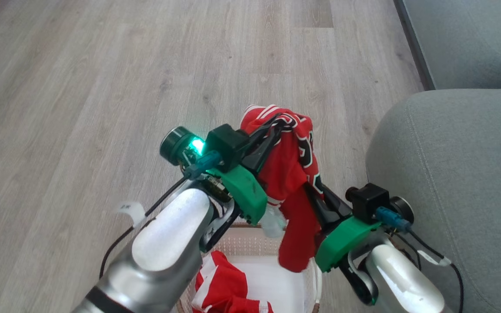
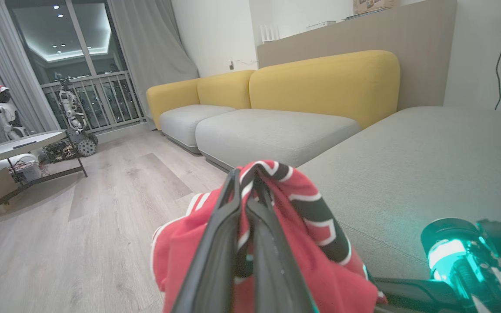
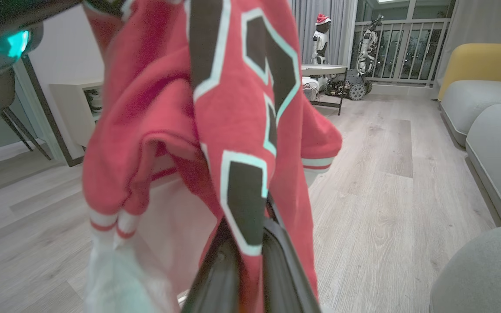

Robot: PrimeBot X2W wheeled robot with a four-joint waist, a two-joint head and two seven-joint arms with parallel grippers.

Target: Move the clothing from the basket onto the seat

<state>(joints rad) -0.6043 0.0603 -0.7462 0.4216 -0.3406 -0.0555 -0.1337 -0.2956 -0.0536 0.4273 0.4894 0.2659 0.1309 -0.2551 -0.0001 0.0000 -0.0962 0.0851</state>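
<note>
The left gripper [image 1: 279, 126] was clenched on a red jersey [image 1: 286, 165], its two dark fingers [image 2: 215, 243] pressed nearly together with a fold of striped collar or hem pinched between them near the tips. In the left wrist view the left gripper [image 2: 246, 179] had red, white and black fabric [image 2: 315, 217] bunched over and around both fingers. The right gripper [image 1: 310, 190] was likewise clamped on the same jersey lower down, its fingers closed to a narrow slot. In the right wrist view the right gripper [image 3: 247, 230] gripped the cloth just beneath a black, white-edged numeral, and the jersey [image 3: 233, 108] hung in folds above and to the left.

The jersey was slung between the two grippers, the left end higher. Its loose lower part dangled over the basket [image 1: 250, 241] without resting in it. A second red garment [image 1: 224, 282] with white stripes lay inside the basket, against its left side.

The basket stood on the pale wood floor [image 1: 146, 65], just beside the grey-green seat [image 1: 450, 174] at the robot's right. The seat [image 2: 429, 148] carried no clothing where visible. Yellow backrests [image 2: 324, 82] rose behind further cushions.
</note>
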